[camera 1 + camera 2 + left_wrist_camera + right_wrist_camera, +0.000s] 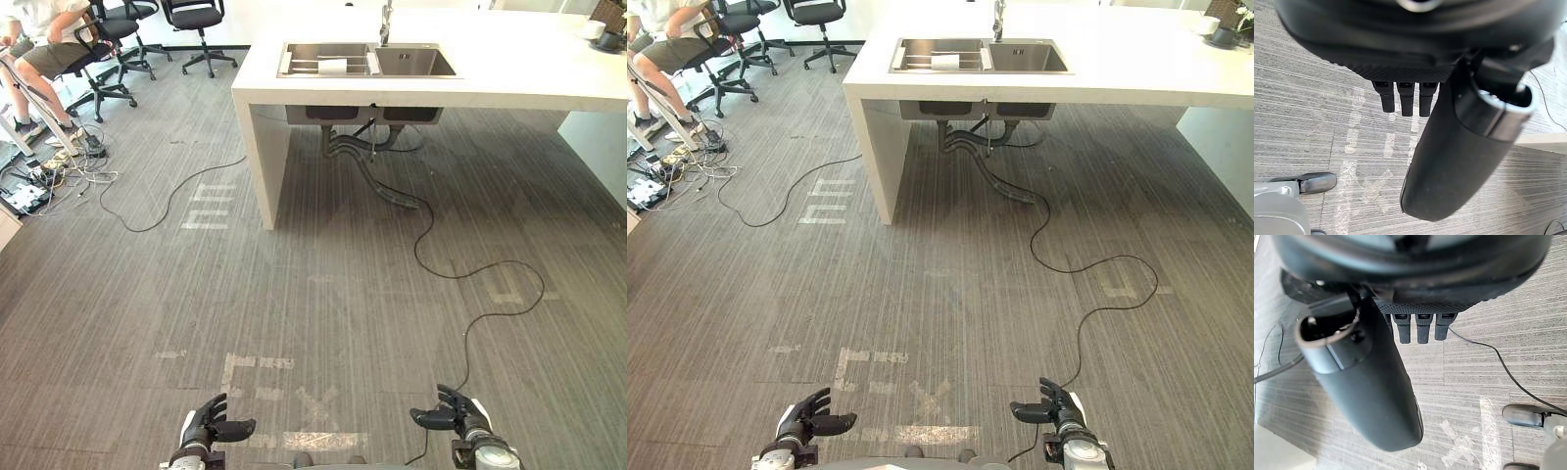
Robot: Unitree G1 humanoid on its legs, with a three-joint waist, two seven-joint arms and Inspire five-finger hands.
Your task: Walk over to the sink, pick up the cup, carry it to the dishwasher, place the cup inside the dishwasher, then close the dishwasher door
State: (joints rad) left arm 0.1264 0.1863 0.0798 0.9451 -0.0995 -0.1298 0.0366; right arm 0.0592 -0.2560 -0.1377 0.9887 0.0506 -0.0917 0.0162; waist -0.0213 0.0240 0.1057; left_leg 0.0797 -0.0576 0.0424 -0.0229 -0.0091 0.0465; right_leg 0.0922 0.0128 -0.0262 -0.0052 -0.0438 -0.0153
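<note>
The left hand (206, 427) and right hand (457, 411) hang with fingers loosely spread and empty over the grey floor (323, 294), well short of the sink (411, 62) in the white counter (509, 73), where a small white thing, possibly the cup (333, 66), sits in the sink's left basin.

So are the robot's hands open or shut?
Open. The left hand and the right hand hang low over the floor, fingers relaxed and spread, holding nothing.
</note>
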